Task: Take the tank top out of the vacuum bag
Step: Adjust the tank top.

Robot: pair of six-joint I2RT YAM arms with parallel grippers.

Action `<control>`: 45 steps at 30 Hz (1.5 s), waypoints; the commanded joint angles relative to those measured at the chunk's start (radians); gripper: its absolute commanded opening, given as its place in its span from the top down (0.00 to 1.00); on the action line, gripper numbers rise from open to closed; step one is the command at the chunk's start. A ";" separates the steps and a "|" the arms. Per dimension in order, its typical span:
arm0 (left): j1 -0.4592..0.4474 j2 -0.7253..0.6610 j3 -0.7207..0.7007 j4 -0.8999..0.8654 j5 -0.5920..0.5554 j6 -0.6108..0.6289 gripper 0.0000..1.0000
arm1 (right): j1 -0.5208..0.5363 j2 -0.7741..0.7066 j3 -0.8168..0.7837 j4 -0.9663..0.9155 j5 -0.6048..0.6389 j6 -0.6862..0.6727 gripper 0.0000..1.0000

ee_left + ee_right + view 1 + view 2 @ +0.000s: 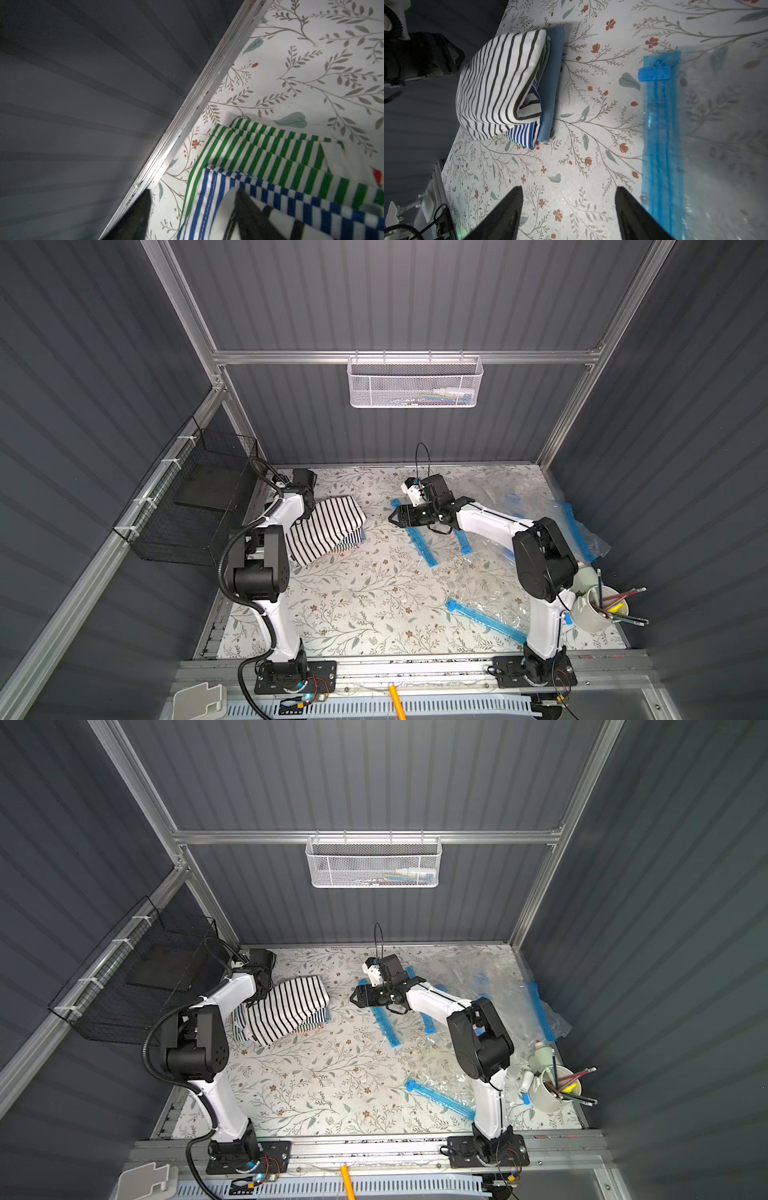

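- Right wrist view: the right end effector (pixel 568 188) hovers over the flowered table (pixel 591 124). Its two dark fingers are spread wide with nothing between them.
- Ahead of its fingertips and off to one side, well apart from them, lies the tank top (pixel 500 83). It is white with thin black stripes, folded, and outside any bag.
- The tank top is the top piece of a small stack. A blue-striped cloth (pixel 527 133) and a plain blue cloth (pixel 550 83) show under it.
- Close beside the other finger lies the vacuum bag (pixel 726 124), clear and flat on the table. Its blue zip strip (pixel 660 135) runs forward past the fingertips, and a blue slider clip (pixel 654 74) sits at the strip's far end.
- Left wrist view: the left end effector (pixel 192 191) has its fingers well apart and clamps nothing. One finger is over the table by the wall rail and the other is over the stack's edge. A green-striped cloth (pixel 259 158) lies just beyond the fingertips.
- In both top views the tank top (pixel 328 522) (pixel 291 1006) sits just beside the left end effector. A stretch of bare table separates it from the right end effector.
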 commanded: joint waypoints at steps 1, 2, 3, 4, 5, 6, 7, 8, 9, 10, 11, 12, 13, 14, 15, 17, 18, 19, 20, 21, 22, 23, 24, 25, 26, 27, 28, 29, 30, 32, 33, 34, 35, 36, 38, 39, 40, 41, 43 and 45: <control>-0.012 -0.121 -0.003 0.012 0.002 -0.015 0.00 | 0.015 -0.009 0.010 0.032 -0.022 -0.001 0.27; -0.020 -0.147 -0.003 0.009 0.012 -0.023 0.00 | 0.021 0.000 0.020 0.038 -0.027 -0.004 0.27; -0.032 -0.171 -0.002 0.005 0.018 -0.029 0.00 | 0.027 0.012 0.034 0.039 -0.032 -0.009 0.27; -0.041 -0.189 -0.037 0.005 0.028 -0.029 0.00 | 0.034 0.025 0.050 0.041 -0.032 -0.009 0.28; -0.053 -0.208 -0.038 -0.004 0.046 -0.032 0.00 | 0.040 0.039 0.064 0.047 -0.032 -0.009 0.28; -0.061 -0.221 -0.039 -0.014 0.065 -0.035 0.00 | 0.044 0.048 0.072 0.056 -0.031 -0.009 0.28; -0.072 -0.237 -0.044 -0.027 0.088 -0.043 0.00 | 0.049 0.058 0.079 0.068 -0.026 -0.010 0.28; -0.081 -0.254 -0.055 -0.033 0.113 -0.052 0.00 | 0.054 0.066 0.082 0.087 -0.015 -0.018 0.28; -0.085 -0.269 -0.065 -0.035 0.145 -0.063 0.00 | 0.062 0.077 0.086 0.101 0.008 -0.027 0.29; -0.090 -0.287 -0.078 -0.037 0.188 -0.070 0.00 | 0.068 0.095 0.101 0.101 0.030 -0.039 0.29; -0.094 -0.309 -0.088 -0.036 0.225 -0.077 0.00 | 0.075 0.118 0.126 0.092 0.030 -0.054 0.30; -0.099 -0.326 -0.093 -0.039 0.248 -0.084 0.00 | 0.080 0.140 0.149 0.083 0.028 -0.064 0.30; -0.105 -0.347 -0.101 -0.041 0.269 -0.092 0.00 | 0.087 0.159 0.172 0.074 0.031 -0.071 0.31; -0.114 -0.368 -0.111 -0.035 0.303 -0.091 0.00 | 0.093 0.175 0.185 0.072 0.036 -0.076 0.31; -0.124 -0.383 -0.116 -0.031 0.322 -0.085 0.00 | 0.099 0.184 0.189 0.077 0.043 -0.078 0.31; -0.143 -0.405 -0.124 -0.036 0.345 -0.089 0.00 | 0.110 0.192 0.181 0.115 0.038 -0.085 0.31; -0.143 -0.416 -0.129 -0.037 0.367 -0.094 0.00 | 0.116 0.196 0.179 0.130 0.037 -0.087 0.31; -0.143 -0.427 -0.134 -0.032 0.389 -0.096 0.00 | 0.122 0.205 0.186 0.138 0.036 -0.093 0.31; -0.144 -0.437 -0.140 -0.025 0.413 -0.096 0.00 | 0.128 0.217 0.199 0.139 0.040 -0.102 0.31; -0.144 -0.444 -0.143 -0.020 0.426 -0.095 0.00 | 0.135 0.229 0.211 0.139 0.043 -0.108 0.31; -0.143 -0.448 -0.143 -0.021 0.438 -0.096 0.00 | 0.142 0.244 0.225 0.139 0.048 -0.112 0.31; -0.143 -0.451 -0.143 -0.022 0.449 -0.095 0.00 | 0.144 0.261 0.241 0.138 0.052 -0.107 0.31; -0.143 -0.451 -0.143 -0.021 0.455 -0.095 0.00 | 0.148 0.274 0.255 0.138 0.054 -0.103 0.32; -0.144 -0.453 -0.146 -0.019 0.464 -0.095 0.00 | 0.151 0.288 0.267 0.138 0.055 -0.103 0.32; -0.143 -0.451 -0.151 -0.014 0.471 -0.092 0.00 | 0.155 0.300 0.279 0.142 0.054 -0.108 0.32; -0.143 -0.452 -0.154 -0.014 0.475 -0.092 0.00 | 0.158 0.309 0.291 0.145 0.061 -0.115 0.32; -0.143 -0.449 -0.156 -0.014 0.484 -0.092 0.00 | 0.163 0.324 0.311 0.136 0.078 -0.123 0.32; -0.143 -0.447 -0.157 -0.012 0.493 -0.089 0.00 | 0.168 0.343 0.341 0.115 0.085 -0.129 0.34; -0.143 -0.447 -0.157 -0.014 0.498 -0.087 0.00 | 0.169 0.358 0.368 0.097 0.088 -0.130 0.38; -0.143 -0.452 -0.161 -0.013 0.502 -0.082 0.00 | 0.173 0.379 0.391 0.088 0.091 -0.128 0.52; -0.143 -0.455 -0.165 -0.010 0.501 -0.079 0.00 | 0.176 0.374 0.382 0.098 0.090 -0.129 0.58; -0.143 -0.458 -0.170 -0.005 0.501 -0.076 0.00 | 0.179 0.364 0.367 0.109 0.091 -0.135 0.62; -0.144 -0.462 -0.175 0.001 0.502 -0.075 0.00 | 0.184 0.350 0.345 0.119 0.092 -0.142 0.66; -0.144 -0.464 -0.179 0.005 0.500 -0.075 0.00 | 0.189 0.336 0.328 0.126 0.093 -0.145 0.70; -0.143 -0.467 -0.188 0.014 0.498 -0.075 0.00 | 0.193 0.307 0.311 0.100 0.149 -0.140 0.84; -0.143 -0.466 -0.191 0.018 0.497 -0.075 0.00 | 0.195 0.296 0.311 0.079 0.152 -0.132 0.87; -0.144 -0.462 -0.193 0.023 0.496 -0.073 0.00 | 0.197 0.281 0.309 0.055 0.147 -0.124 0.89; -0.144 -0.457 -0.193 0.024 0.495 -0.072 0.00 | 0.199 0.263 0.305 0.032 0.146 -0.119 0.92; -0.144 -0.442 -0.182 0.019 0.487 -0.072 0.00 | 0.201 0.244 0.315 -0.029 0.141 -0.087 0.93; -0.143 -0.430 -0.181 0.025 0.481 -0.073 0.00 | 0.200 0.241 0.348 -0.097 0.115 -0.065 0.94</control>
